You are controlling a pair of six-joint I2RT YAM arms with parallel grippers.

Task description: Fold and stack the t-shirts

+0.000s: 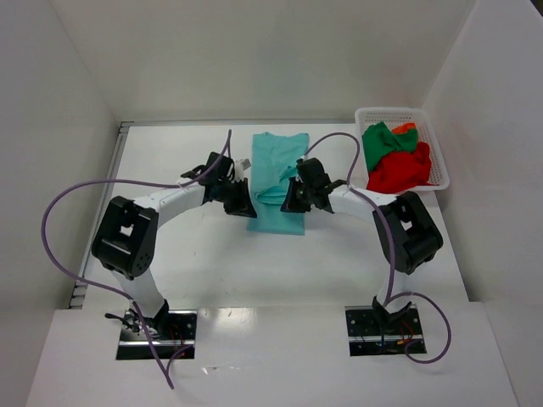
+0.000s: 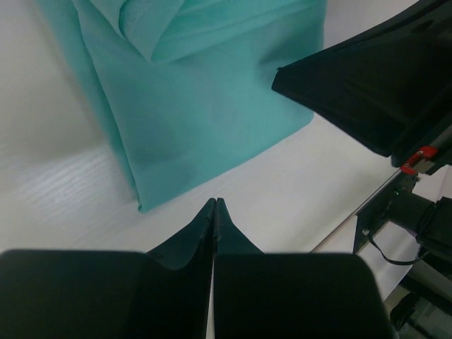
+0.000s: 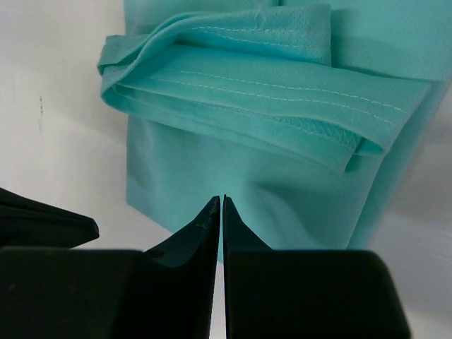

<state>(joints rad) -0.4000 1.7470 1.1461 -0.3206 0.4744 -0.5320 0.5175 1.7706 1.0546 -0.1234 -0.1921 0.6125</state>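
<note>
Flanking the teal t-shirt (image 1: 274, 165), the left gripper (image 2: 215, 202) is closed on nothing; the right gripper (image 3: 219, 200) is closed at its edge, hold unclear.

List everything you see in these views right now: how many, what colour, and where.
teal t-shirt: 1, teal, partly folded, mid-table between the grippers
green shirt: 1, green, bundled in the basket
red shirt: 1, red, in the basket, nearest the arms
orange shirt: 1, orange, only a bit showing in the basket
basket: 1, white lattice, far right of the table
table: 1, white
cables: 2, purple, one looping off each arm
left arm, right arm: 2, white and black
left gripper: 1, black, shut, beside the teal shirt's corner, holding nothing
right gripper: 1, black, shut at the teal shirt's edge; grip unclear
</note>
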